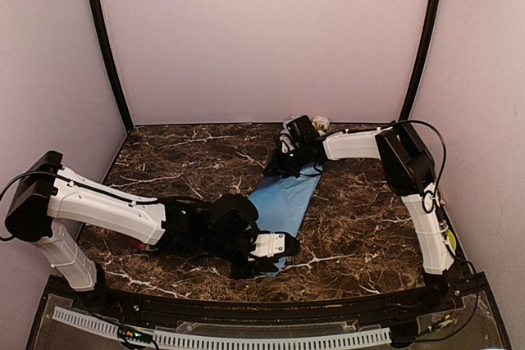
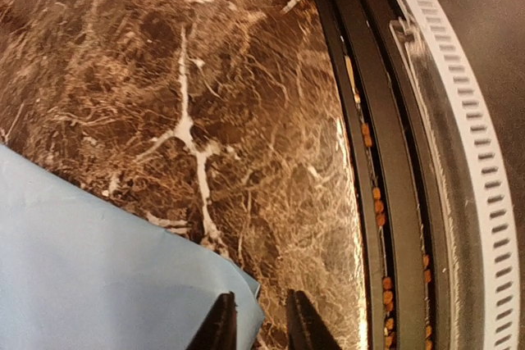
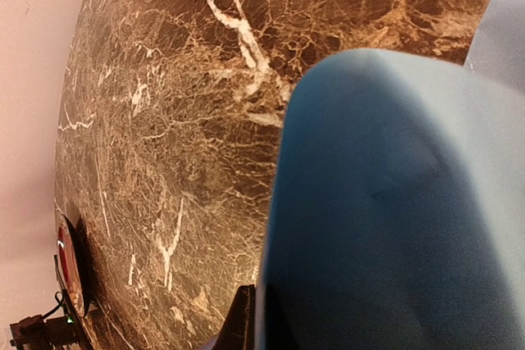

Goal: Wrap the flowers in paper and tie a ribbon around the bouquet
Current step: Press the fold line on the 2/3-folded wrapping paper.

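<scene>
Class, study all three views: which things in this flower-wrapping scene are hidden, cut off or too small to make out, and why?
Small pale flower heads: top view, too tiny; right gripper covers the stems.
Right gripper's fingers: right wrist view, bottom edge cuts off all but their tips.
Left gripper: left wrist view, bottom edge cuts off all but its fingertips.
Tan ribbon: in no view.

I count two arms, the left arm point(image 1: 107, 206) and the right arm point(image 1: 402, 161), and two grippers, the left gripper point(image 2: 261, 329) and the right gripper point(image 1: 285, 163). I count one paper sheet point(image 1: 283, 202) and one marble table point(image 1: 180, 153). The flowers point(image 1: 319, 124) show as a small cluster of pale heads; I cannot resolve their number.
</scene>
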